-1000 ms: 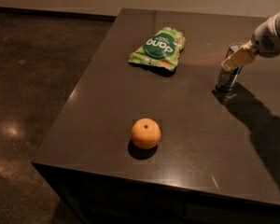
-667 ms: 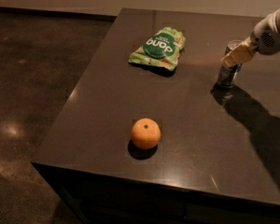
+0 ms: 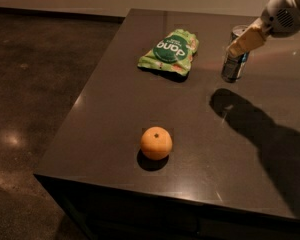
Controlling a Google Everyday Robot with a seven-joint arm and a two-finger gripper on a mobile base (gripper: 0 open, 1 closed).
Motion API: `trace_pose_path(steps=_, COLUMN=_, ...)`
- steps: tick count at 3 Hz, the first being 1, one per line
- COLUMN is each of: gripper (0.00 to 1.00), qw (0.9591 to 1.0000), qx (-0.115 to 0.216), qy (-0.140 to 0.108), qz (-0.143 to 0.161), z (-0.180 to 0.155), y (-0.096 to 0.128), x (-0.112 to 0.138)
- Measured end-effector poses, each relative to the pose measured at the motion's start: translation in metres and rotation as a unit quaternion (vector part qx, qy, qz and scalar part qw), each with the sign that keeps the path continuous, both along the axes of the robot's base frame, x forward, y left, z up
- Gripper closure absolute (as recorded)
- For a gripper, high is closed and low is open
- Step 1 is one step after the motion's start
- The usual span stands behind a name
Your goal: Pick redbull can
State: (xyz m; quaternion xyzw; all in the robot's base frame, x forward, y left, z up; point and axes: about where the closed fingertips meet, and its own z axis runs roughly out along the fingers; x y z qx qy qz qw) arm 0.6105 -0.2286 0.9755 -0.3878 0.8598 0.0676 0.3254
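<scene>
A bare test space is suggested by the dark bench [image 3: 115,109] beneath the end effector [image 3: 238,46] and the polished floor [image 3: 35,84] beyond it.

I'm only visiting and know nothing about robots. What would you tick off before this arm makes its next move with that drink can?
1. Redbull can standing upright: ok.
2. Gripper at the can: ok, it overlaps the can's upper part, at the far right of the table.
3. Firm hold on the can: cannot tell.
4. Can resting on the table or already off it: cannot tell.
5. Green snack bag apart from the can: ok, it lies to the can's left.
6. Orange out of the way: ok, it sits near the front edge.
</scene>
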Motion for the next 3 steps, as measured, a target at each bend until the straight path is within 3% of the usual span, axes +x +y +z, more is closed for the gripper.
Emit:
trace_pose_path(steps=2, gripper=1.0, qw=0.9975, qx=0.015, qy=0.023, qz=0.065, z=0.028, y=0.036, x=-0.002)
trace_pose_path(steps=3, gripper=1.0, qw=0.9973, qx=0.014, qy=0.024, qz=0.068, z=0.03, y=0.036, x=-0.003)
